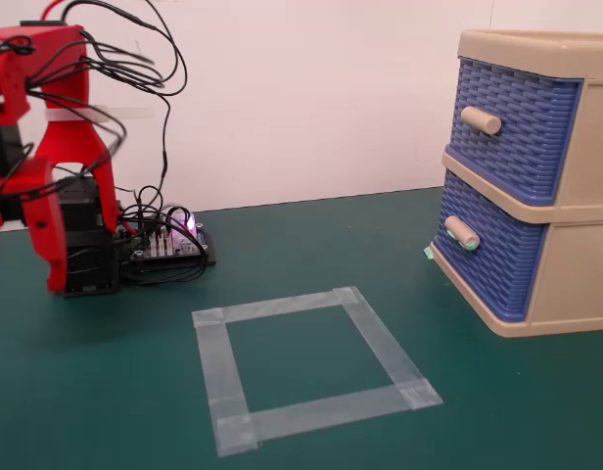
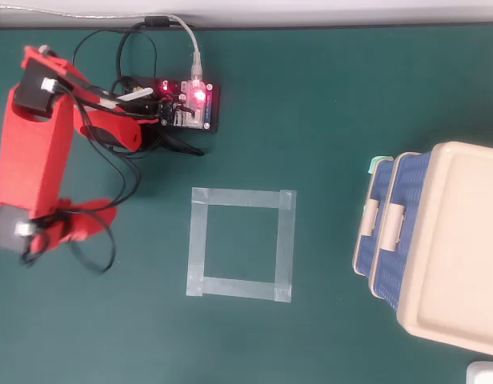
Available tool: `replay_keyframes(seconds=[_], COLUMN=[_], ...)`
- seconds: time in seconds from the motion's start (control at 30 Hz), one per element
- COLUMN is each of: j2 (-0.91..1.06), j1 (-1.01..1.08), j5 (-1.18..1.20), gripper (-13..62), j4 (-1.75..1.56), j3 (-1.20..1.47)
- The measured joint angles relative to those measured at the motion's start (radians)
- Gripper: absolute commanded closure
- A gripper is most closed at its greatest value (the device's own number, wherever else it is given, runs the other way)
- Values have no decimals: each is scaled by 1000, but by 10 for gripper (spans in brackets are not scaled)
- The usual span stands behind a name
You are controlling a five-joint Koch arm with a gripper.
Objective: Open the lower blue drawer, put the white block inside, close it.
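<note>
The lower blue drawer (image 1: 497,266) sits shut in the beige cabinet (image 1: 576,284) at the right of the fixed view, its green-ended handle (image 1: 462,233) free. From overhead its front edge (image 2: 362,260) sticks out slightly left of the upper one. The white block is out of view. My red gripper (image 1: 23,259) hangs pointing down at the far left beside the arm's base, far from the cabinet. It is open and empty. From overhead the gripper (image 2: 94,224) lies left of the tape square.
A grey tape square (image 1: 375,338) marks the green mat's middle (image 2: 285,240). A lit circuit board (image 1: 169,240) with loose cables sits by the arm base (image 2: 190,104). The upper blue drawer (image 1: 517,127) is shut. A pale object (image 2: 482,372) shows at the overhead bottom right corner.
</note>
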Motion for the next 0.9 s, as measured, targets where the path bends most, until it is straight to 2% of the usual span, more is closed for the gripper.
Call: replay_keyframes(seconds=[0.13, 0.3, 0.9], j2=[135, 472, 472], j1=[37, 48, 46], j5=[-58, -57, -57], gripper=[154, 154, 151], j4=[-55, -84, -94], j3=[264, 482, 491])
